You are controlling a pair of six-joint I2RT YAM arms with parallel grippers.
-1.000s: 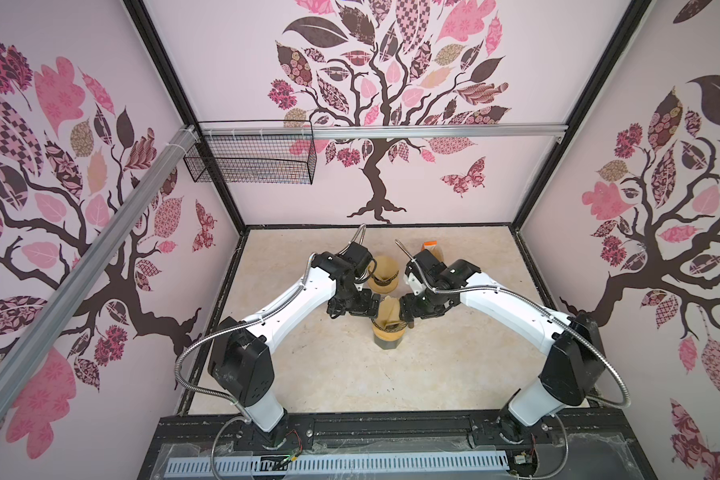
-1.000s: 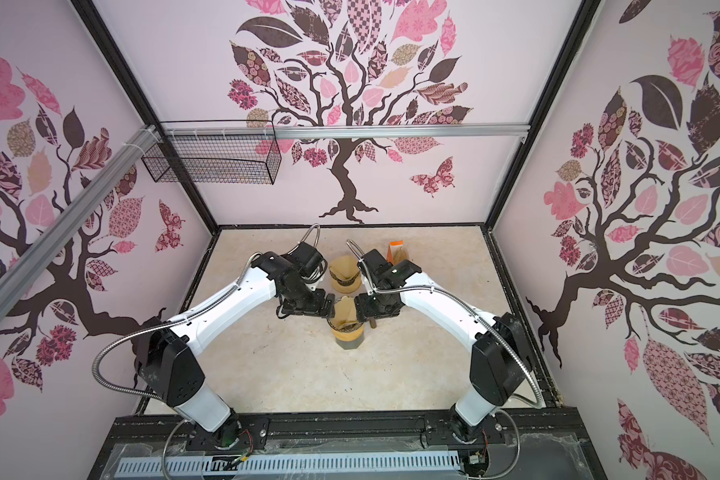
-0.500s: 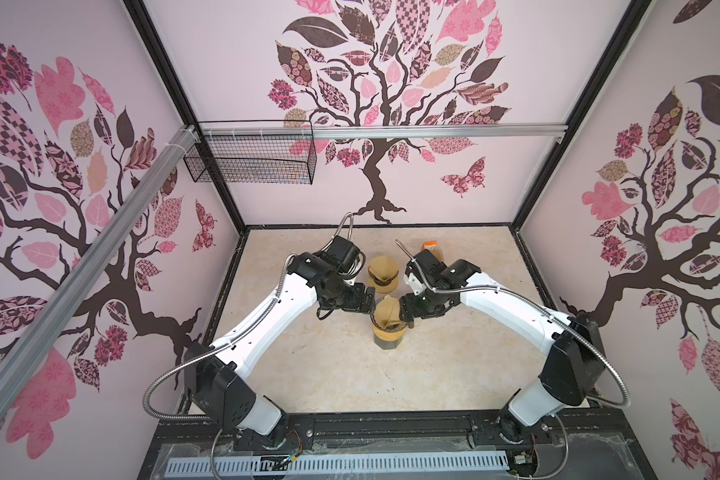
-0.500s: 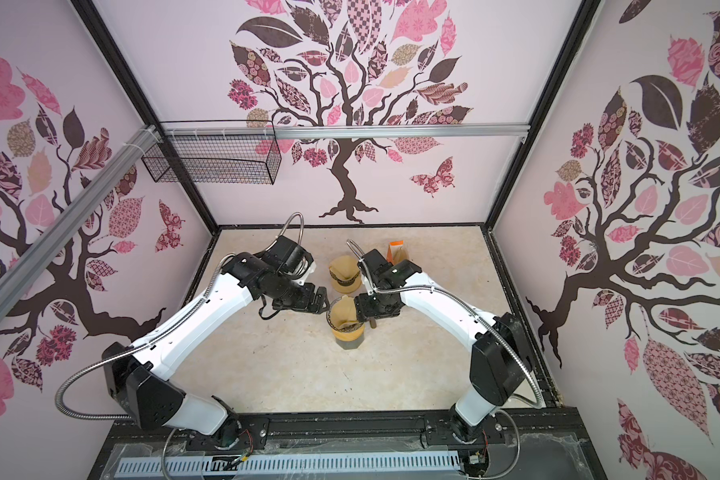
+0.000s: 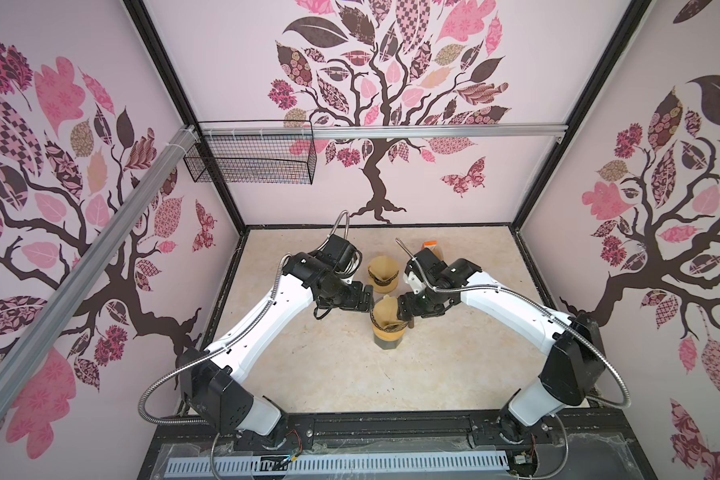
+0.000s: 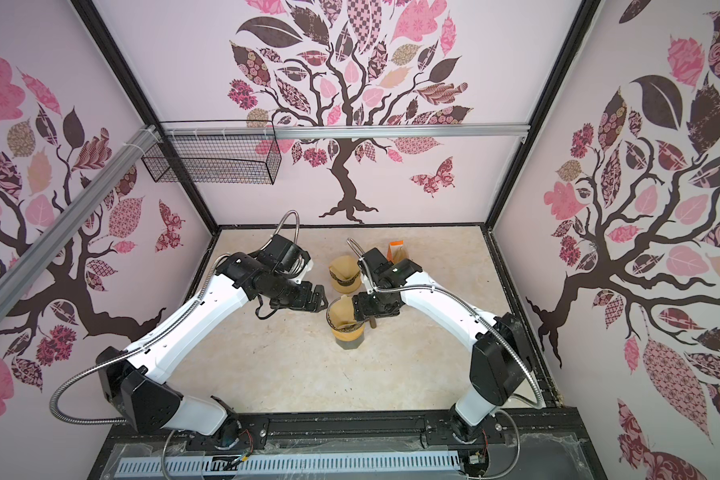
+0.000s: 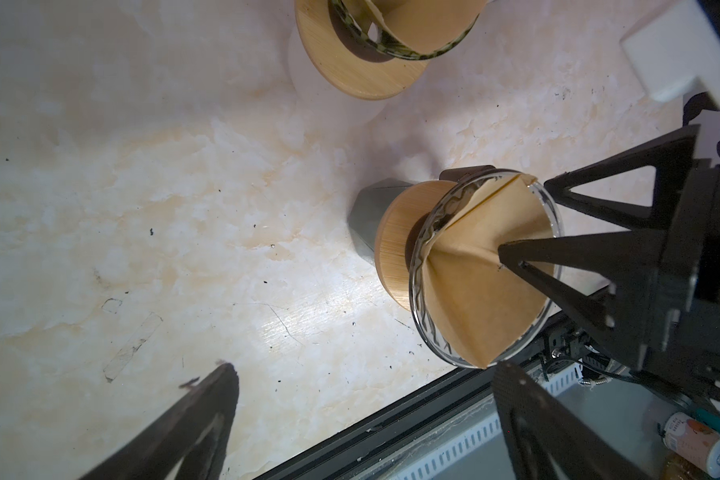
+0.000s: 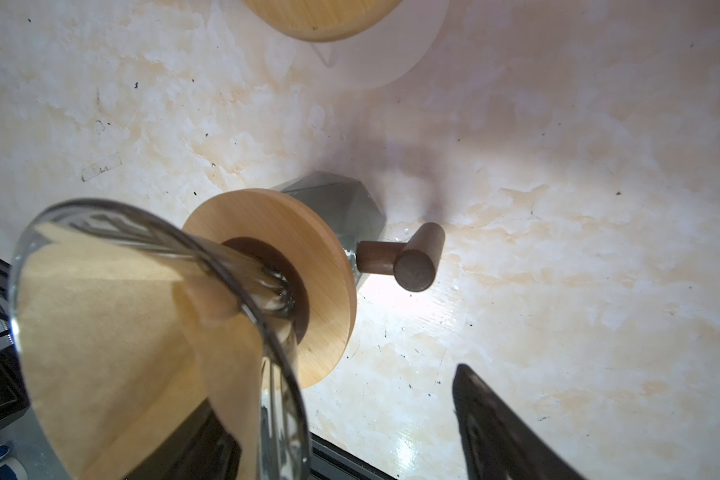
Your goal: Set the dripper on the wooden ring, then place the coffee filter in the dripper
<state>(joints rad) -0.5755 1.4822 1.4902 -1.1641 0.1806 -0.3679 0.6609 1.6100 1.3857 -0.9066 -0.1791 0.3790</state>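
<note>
Right gripper (image 5: 400, 310) jaws parted wider at dripper (image 7: 395, 245) rim, frame centre — coffee filter (image 7: 474, 286) judged released and seated; left gripper (image 5: 366, 294) withdrawn upward, jaws apart.

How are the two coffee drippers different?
The near dripper stands on a grey pot; the far dripper rests on something pale, hard to make out. The right end effector, open, straddles the near dripper's rim; nothing touches the far dripper. Both have wooden collars and a brown paper filter inside.
</note>
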